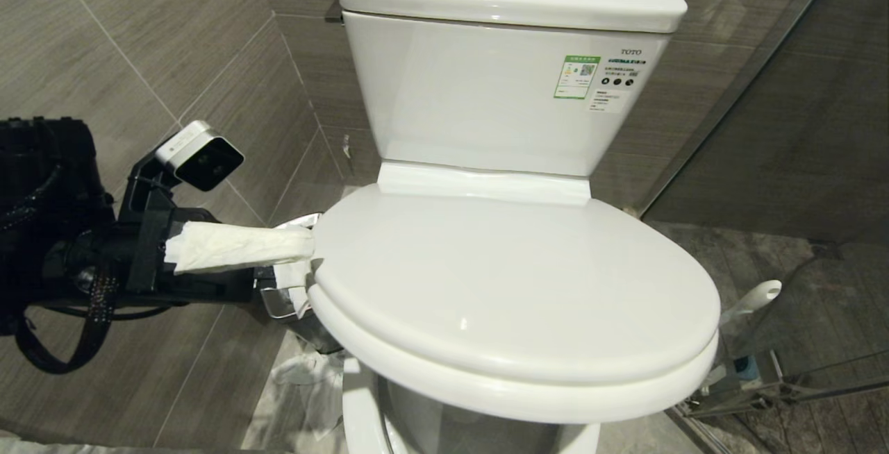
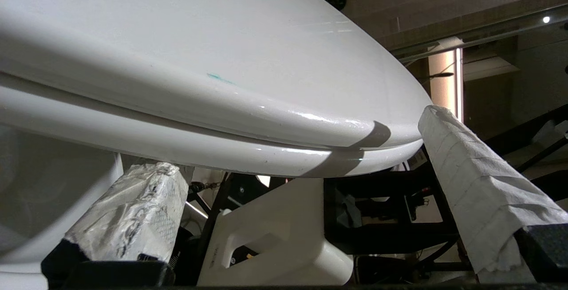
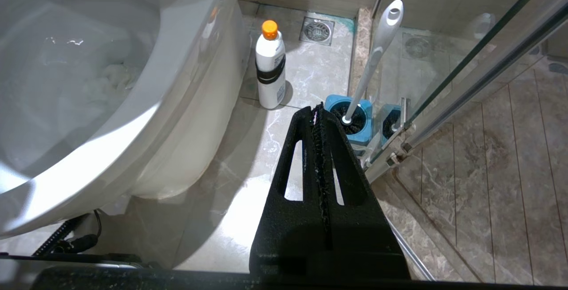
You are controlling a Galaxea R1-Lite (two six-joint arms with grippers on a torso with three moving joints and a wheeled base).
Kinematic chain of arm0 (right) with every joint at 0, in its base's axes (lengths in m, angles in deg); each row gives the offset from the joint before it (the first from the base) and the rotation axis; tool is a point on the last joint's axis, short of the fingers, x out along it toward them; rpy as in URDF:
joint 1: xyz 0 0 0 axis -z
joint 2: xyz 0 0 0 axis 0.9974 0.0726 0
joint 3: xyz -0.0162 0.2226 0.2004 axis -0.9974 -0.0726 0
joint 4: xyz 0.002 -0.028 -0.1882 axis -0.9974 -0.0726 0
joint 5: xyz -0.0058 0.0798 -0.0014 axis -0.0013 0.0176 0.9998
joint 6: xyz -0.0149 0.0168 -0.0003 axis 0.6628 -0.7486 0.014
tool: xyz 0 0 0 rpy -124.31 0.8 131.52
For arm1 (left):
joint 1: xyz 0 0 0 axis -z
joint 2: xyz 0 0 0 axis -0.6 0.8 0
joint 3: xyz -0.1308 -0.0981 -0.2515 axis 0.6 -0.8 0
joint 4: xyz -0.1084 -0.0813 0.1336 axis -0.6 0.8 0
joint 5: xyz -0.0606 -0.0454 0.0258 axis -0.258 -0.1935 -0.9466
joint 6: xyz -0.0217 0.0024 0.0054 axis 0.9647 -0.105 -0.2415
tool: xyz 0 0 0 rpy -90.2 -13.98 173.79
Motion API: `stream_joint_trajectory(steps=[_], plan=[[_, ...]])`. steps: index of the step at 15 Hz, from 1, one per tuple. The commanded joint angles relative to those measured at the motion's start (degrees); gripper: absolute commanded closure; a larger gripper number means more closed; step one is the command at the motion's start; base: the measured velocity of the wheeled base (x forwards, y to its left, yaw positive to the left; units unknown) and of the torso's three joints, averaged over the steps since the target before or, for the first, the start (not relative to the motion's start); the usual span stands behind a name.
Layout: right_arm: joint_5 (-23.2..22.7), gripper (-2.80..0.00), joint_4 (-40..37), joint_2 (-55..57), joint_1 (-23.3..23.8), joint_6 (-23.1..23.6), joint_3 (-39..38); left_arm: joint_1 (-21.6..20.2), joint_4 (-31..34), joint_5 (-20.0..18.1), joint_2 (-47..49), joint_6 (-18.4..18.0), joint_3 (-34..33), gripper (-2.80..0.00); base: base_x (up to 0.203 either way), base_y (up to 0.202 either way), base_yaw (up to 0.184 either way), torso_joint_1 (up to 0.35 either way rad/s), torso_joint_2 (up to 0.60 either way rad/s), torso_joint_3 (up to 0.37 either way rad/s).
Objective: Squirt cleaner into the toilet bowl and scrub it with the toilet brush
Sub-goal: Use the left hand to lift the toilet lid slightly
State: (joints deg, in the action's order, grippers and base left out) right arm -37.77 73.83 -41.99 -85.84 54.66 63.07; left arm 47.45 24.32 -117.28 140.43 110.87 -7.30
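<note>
Between my left gripper's [image 2: 301, 219] spread jaws, at the left edge of the toilet bowl [image 1: 514, 287], the partly raised lid and seat meet in a thin seam; both fingers are wrapped in white paper, one finger [image 2: 483, 192] lying alongside the lid's rim, the other finger [image 2: 128, 214] below the seat, and nothing is clasped between them. A faint turquoise smear of cleaner [image 2: 219, 77] marks the lid's curved edge, ahead of the jaws. Seen from my head, the wrapped upper finger touches the lid's left rim, with a small steel waste bin [image 1: 292, 301] just under it.

My right gripper [image 3: 320, 117] hangs low beside the bowl's outer wall, its black jaws pressed flat together on nothing. Just beyond their tips stands the toilet brush [image 3: 377, 55], its white handle leaning against a glass partition [image 3: 466, 59], its black head sunk in a blue holder [image 3: 355, 121]. Further ahead and towards the bowl, a white bottle [image 3: 270, 72] with an orange cap stands on the marbled floor, near a square drain [image 3: 317, 30]
</note>
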Motion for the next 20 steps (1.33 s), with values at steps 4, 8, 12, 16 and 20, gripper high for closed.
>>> stream_joint_trajectory(steps=[4,8,12,16,20], plan=[[-0.02,0.0,0.0,0.07,0.0,-0.02,-0.01,-0.21,-0.15,-0.51,0.3,4.18,5.49,-2.8,0.0,0.0,0.0,0.0,0.0,0.0],[-0.02,0.0,0.0,0.07,0.0,-0.02,-0.01,-0.2,-2.34,-0.52,1.18,6.64,7.26,-2.8,0.0,0.0,0.0,0.0,0.0,0.0],[-0.02,0.0,0.0,0.07,0.0,-0.02,-0.01,-0.21,-2.79,-0.52,1.19,11.46,10.9,-2.8,0.0,0.0,0.0,0.0,0.0,0.0],[-0.02,0.0,0.0,0.07,0.0,-0.02,-0.01,-0.21,-2.79,-0.34,1.18,14.37,13.51,-2.8,0.0,0.0,0.0,0.0,0.0,0.0],[-0.02,0.0,0.0,0.07,0.0,-0.02,-0.01,-0.12,-2.79,-0.34,1.36,14.28,13.77,-2.8,0.0,0.0,0.0,0.0,0.0,0.0]])
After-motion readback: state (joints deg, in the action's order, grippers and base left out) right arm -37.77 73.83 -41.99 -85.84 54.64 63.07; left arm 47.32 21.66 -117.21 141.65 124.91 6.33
